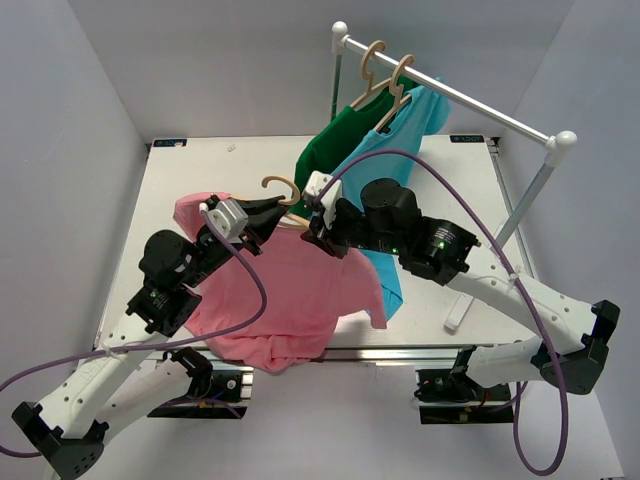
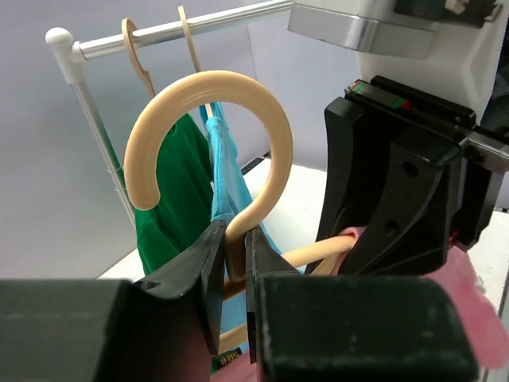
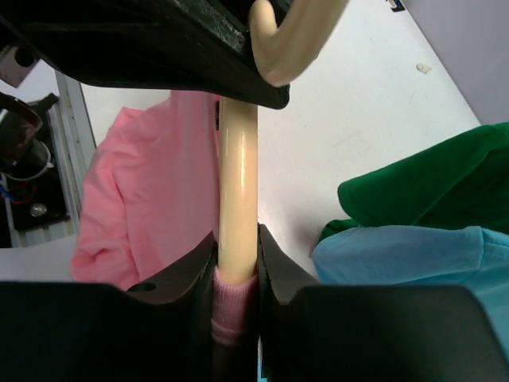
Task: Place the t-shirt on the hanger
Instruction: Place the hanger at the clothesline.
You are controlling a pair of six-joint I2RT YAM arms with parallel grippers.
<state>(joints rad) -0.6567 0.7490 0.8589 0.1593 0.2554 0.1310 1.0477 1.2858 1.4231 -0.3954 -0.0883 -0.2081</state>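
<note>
1. Pink t-shirt (image 1: pixel 300 290), plain, soft, short-sleeved; rumpled across centre of overhead view, lower hem spilling over near edge of table (image 1: pixel 450 185).
2. Hanger (image 2: pixel 208 89), pale beige wood, hook curling upward at centre of left wrist view, at shirt's upper edge.
3. Left gripper (image 2: pixel 235 259) clamped on hook's stem.
4. Right gripper (image 3: pixel 237 259) pinching hanger arm together with pink ribbed cloth, lower centre of right wrist view.
</note>
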